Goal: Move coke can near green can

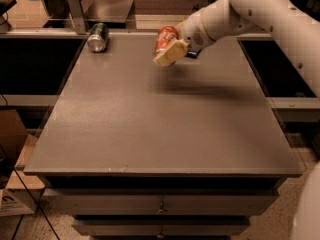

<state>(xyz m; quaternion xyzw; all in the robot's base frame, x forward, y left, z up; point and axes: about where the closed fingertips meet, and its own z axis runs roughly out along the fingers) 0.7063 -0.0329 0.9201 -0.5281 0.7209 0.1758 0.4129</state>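
Note:
The red coke can [164, 38] is held in my gripper [169, 50], lifted above the far middle of the grey table [160, 119]. The gripper is shut on the can, its tan fingers [171, 53] wrapped across the can's front. The dark green can [98, 37] lies on its side at the table's far left corner, well to the left of the gripper. My white arm [250, 11] comes in from the upper right.
A small dark blue packet [192, 53] lies on the table just behind the gripper, mostly hidden by the arm. A metal rail and post [75, 9] run behind the far edge. Drawers [160, 204] sit below the front edge. A cardboard box [12, 159] stands at the lower left.

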